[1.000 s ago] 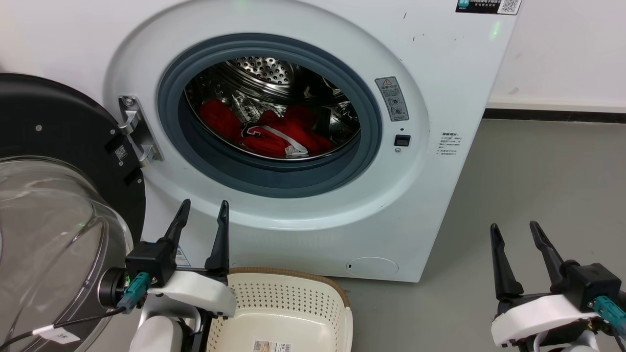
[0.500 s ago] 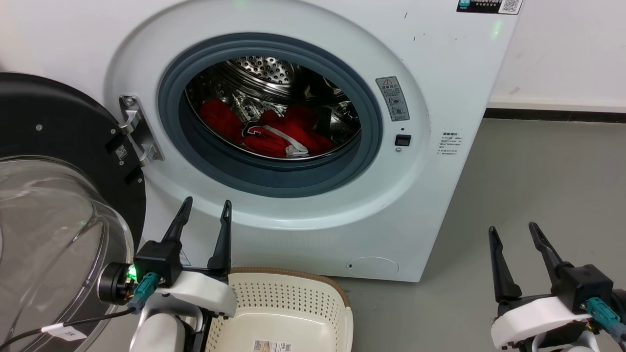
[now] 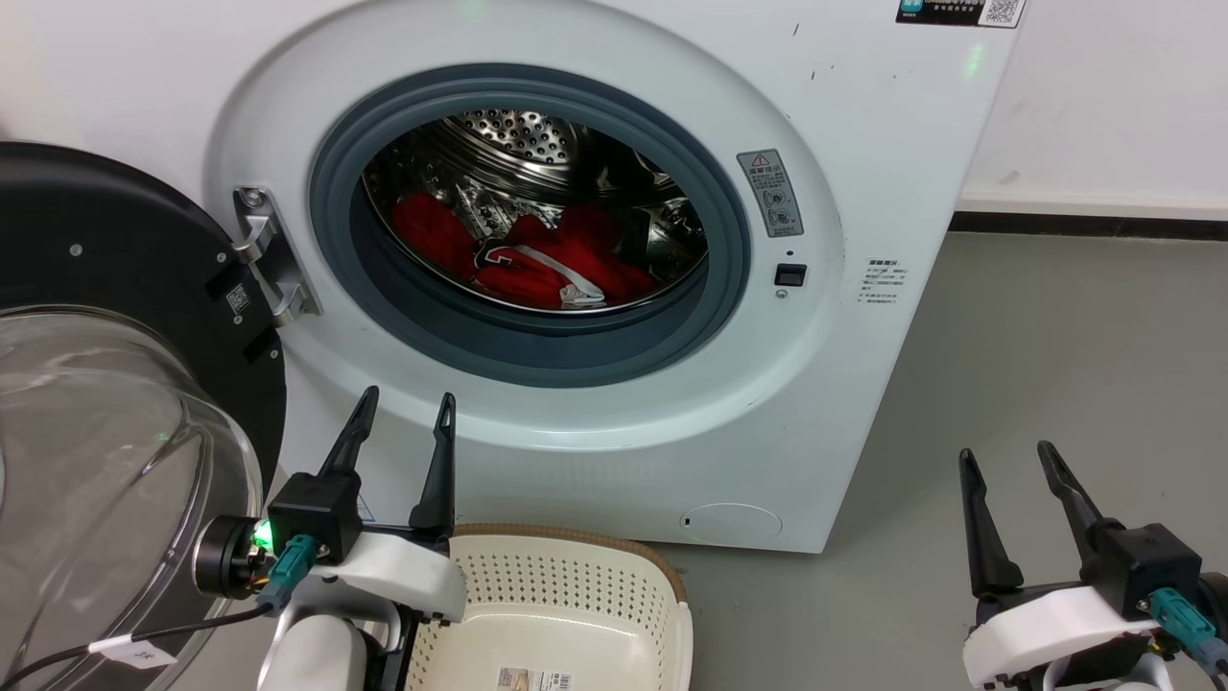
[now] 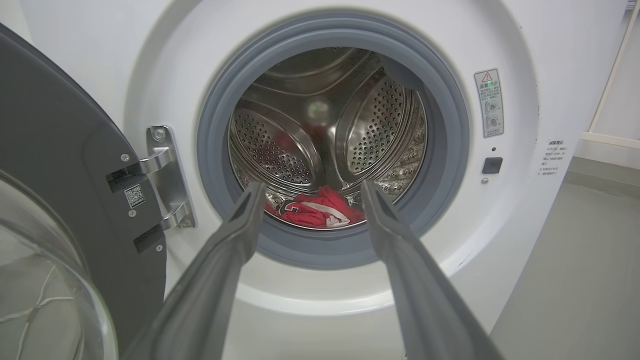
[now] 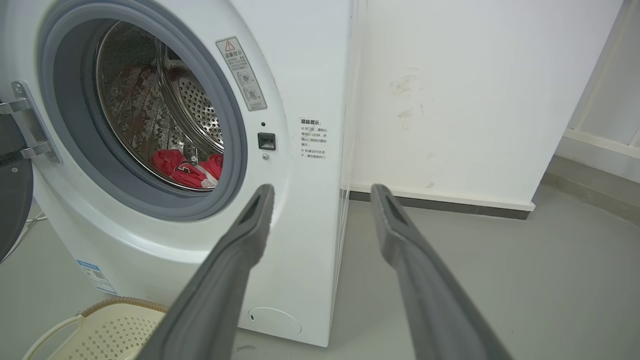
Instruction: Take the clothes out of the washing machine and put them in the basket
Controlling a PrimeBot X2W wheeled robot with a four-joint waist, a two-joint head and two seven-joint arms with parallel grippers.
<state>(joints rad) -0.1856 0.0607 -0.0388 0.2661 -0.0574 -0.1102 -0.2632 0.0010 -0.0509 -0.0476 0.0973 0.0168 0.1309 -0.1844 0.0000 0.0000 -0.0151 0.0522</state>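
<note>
Plainly, a warning-triangle sticker [image 3: 770,192] marks the washing machine [image 3: 863,144]; the clothes [image 3: 537,269] lie heaped inside. Left gripper [image 3: 408,395] and right gripper [image 3: 1003,449] both gape empty.

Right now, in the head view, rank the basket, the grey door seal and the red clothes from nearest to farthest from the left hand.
1. The basket: low, right beside the left hand, on its right.
2. The grey door seal: on the machine front, ahead and above.
3. The red clothes: beyond the seal, low in the drum.
</note>
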